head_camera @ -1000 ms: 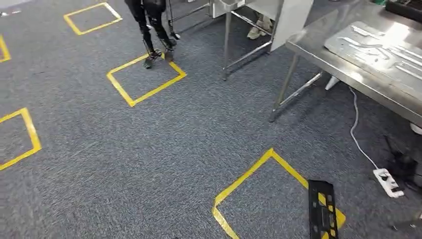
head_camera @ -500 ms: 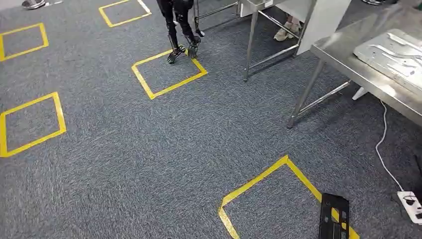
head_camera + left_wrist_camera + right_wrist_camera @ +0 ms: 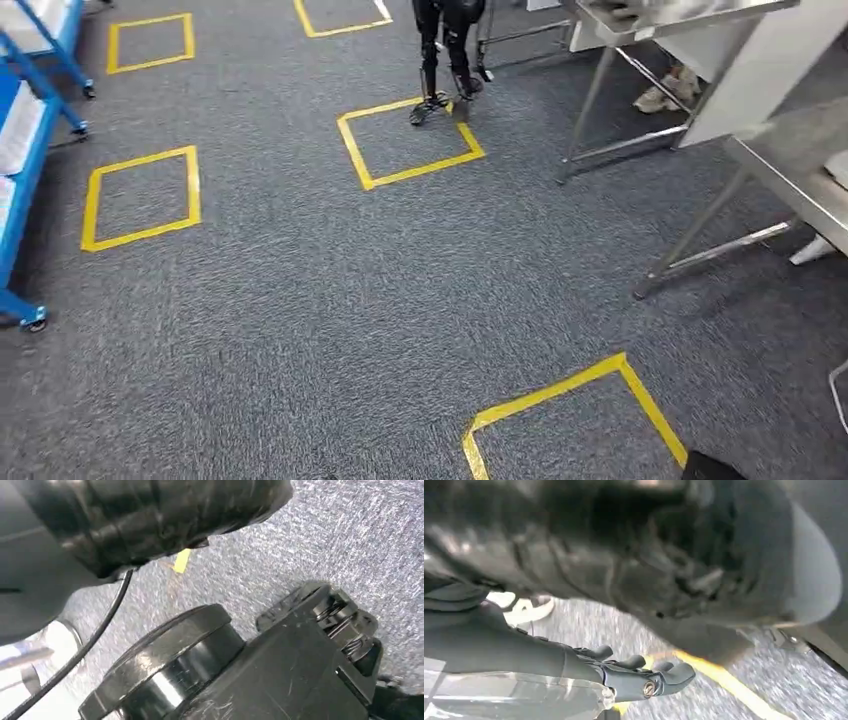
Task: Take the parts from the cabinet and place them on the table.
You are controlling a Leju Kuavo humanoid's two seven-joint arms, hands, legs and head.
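While you are watching the head view, the widest thing in front of you is the grey carpet (image 3: 300, 300), running from edge to edge. Along the right side a steel table (image 3: 800, 190) is standing on slanted-looking legs, and a second steel table (image 3: 680, 15) is crossing the top right corner. On the far left a blue cart (image 3: 25, 195) is sitting on small castors. Yellow tape squares (image 3: 425, 171) are lying across the carpet, one near the bottom edge and several higher up. At the top, another robot's black legs (image 3: 445, 40) are standing at the corner of one square, and a pair of pale shoes (image 3: 665, 95) is showing under the far table.

At the bottom edge a small dark corner (image 3: 710, 468) is poking in; it is the end of the black part, lying on the carpet by the near yellow square.

Turning to the right wrist view, you are getting what the head view is not giving you: the right hand (image 3: 634, 675), with dark fingers held open above blurred carpet and a yellow tape line (image 3: 724, 677). It is not gripping anything. In the left wrist view a grey cover of the left hand (image 3: 30, 580) is entering at the edge, and its fingers are not readable.
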